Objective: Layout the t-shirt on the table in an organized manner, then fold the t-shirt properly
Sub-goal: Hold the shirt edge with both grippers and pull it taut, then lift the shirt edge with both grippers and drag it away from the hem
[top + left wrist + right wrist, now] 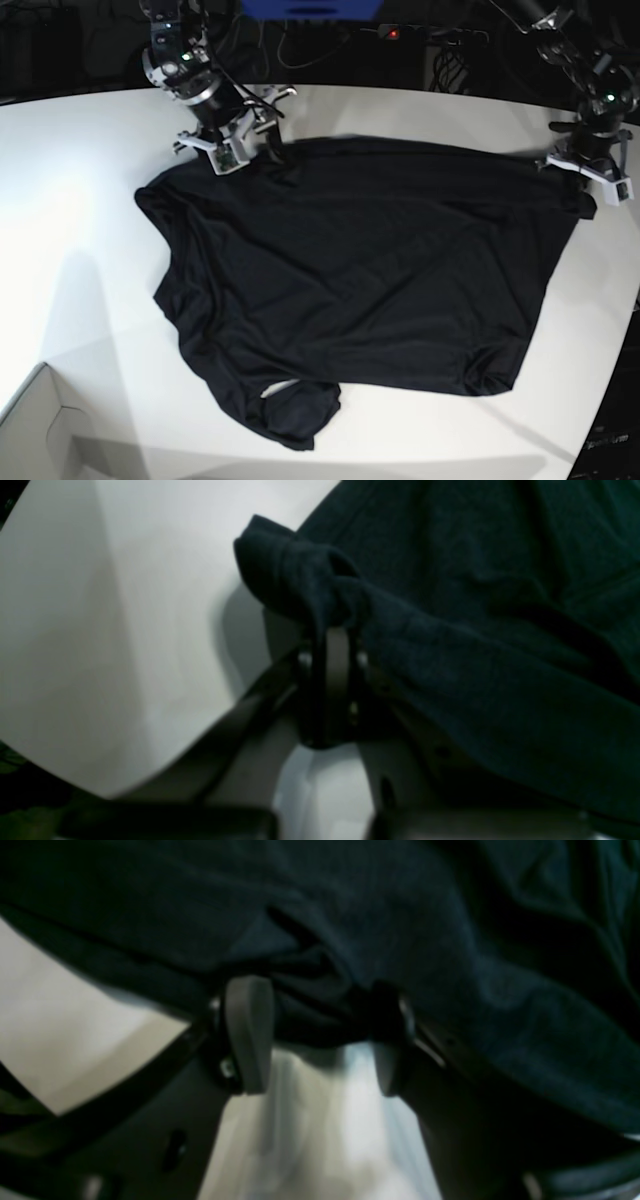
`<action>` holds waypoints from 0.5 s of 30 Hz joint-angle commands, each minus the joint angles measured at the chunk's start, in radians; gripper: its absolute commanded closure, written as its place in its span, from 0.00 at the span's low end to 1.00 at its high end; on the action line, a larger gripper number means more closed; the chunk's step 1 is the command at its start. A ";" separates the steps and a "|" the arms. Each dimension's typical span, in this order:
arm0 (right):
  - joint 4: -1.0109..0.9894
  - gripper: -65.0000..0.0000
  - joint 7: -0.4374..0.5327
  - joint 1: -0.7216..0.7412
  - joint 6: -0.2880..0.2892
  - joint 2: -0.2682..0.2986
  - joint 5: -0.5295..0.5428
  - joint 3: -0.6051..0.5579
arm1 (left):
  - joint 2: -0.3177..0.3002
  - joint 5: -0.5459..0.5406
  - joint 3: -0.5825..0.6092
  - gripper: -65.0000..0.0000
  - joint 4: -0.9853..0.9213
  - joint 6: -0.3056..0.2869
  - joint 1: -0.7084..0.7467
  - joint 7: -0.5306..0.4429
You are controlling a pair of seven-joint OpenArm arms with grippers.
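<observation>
The black t-shirt point(360, 270) lies spread across the white table point(90, 200), wrinkled, with a sleeve bunched at the near edge. My left gripper point(334, 630) is shut on a fold of the t-shirt point(475, 630) at its far right corner, seen in the base view at the right point(588, 192). My right gripper point(320, 1027) stands open at the t-shirt's far left corner point(255, 155). A bunch of the black cloth point(310, 990) sits between its grey fingers point(248, 1030), loose and not clamped.
A white cardboard box corner point(40, 430) sits at the near left. The table's curved edge point(610, 400) runs close by on the right. Cables and dark equipment point(400, 35) lie beyond the far edge.
</observation>
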 commanded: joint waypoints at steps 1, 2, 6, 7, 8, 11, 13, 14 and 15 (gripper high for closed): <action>0.015 0.59 0.027 0.004 0.000 0.001 0.012 -0.001 | -0.014 -0.014 -0.002 1.00 0.022 -0.001 -0.008 -0.023; 0.015 0.63 0.027 0.004 0.000 0.001 0.012 0.000 | -0.014 -0.014 -0.002 1.00 0.021 -0.001 -0.010 -0.023; 0.015 0.94 0.027 0.004 0.000 0.004 0.012 0.007 | -0.016 -0.014 -0.002 1.00 0.021 -0.001 -0.010 -0.023; 0.015 1.00 0.027 0.004 0.000 0.004 0.012 0.007 | -0.016 -0.014 -0.002 1.00 0.021 -0.001 -0.011 -0.023; 0.015 1.00 0.027 0.003 -0.002 0.004 0.010 0.010 | -0.016 -0.014 -0.003 1.00 0.021 -0.001 -0.011 -0.023; 0.021 1.00 0.027 -0.004 -0.002 0.001 0.012 0.056 | -0.016 -0.014 -0.003 1.00 0.021 -0.001 -0.011 -0.023; 0.023 1.00 0.029 -0.011 -0.002 0.001 0.012 0.077 | -0.016 -0.014 -0.005 1.00 0.021 -0.001 -0.011 -0.023; 0.024 1.00 0.035 -0.024 -0.002 0.001 0.014 0.091 | -0.016 -0.014 -0.005 1.00 0.021 -0.001 -0.011 -0.023; 0.033 1.00 0.035 -0.033 -0.002 0.001 0.017 0.102 | -0.016 -0.014 -0.007 1.00 0.021 -0.001 -0.011 -0.023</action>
